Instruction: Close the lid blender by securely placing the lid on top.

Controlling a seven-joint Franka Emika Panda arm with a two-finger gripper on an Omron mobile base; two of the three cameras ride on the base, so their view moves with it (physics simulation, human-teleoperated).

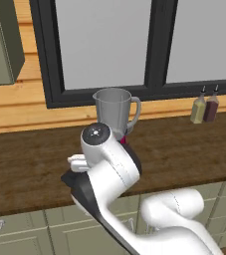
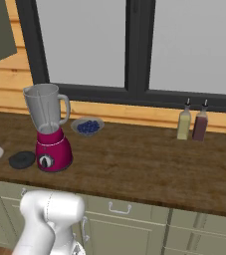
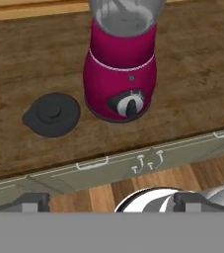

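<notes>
Blender (image 2: pixel 50 132): magenta-red rounded base with a black-and-white dial, under a clear greyish jar with a side handle; upright on the wooden counter (image 2: pixel 144 159), near its front edge.
Blender jar contents: mouth uncovered; whether anything is inside cannot be told.
Lid (image 3: pixel 52 114): flat, dark grey-black disc with a slightly raised centre and a small tab at one edge; lies on the counter just beside the blender's base, apart from it, on the side away from the bottles.
Gripper (image 3: pixel 111 200): two dark fingertips stand wide apart at the bottom of the hand view, spread and gripping nothing, touching nothing; it hangs out in front of the counter edge, facing the blender base and lid.
Bowl (image 2: pixel 87 126): shallow pale dish behind the blender, toward the window, with small dark blue round pieces inside.
Bottles (image 2: pixel 192 122): two slim ones, yellowish and dark red, side by side, well apart from the blender along the counter's back.
Counter: brown wood grain, above pale green-grey cabinet fronts.
</notes>
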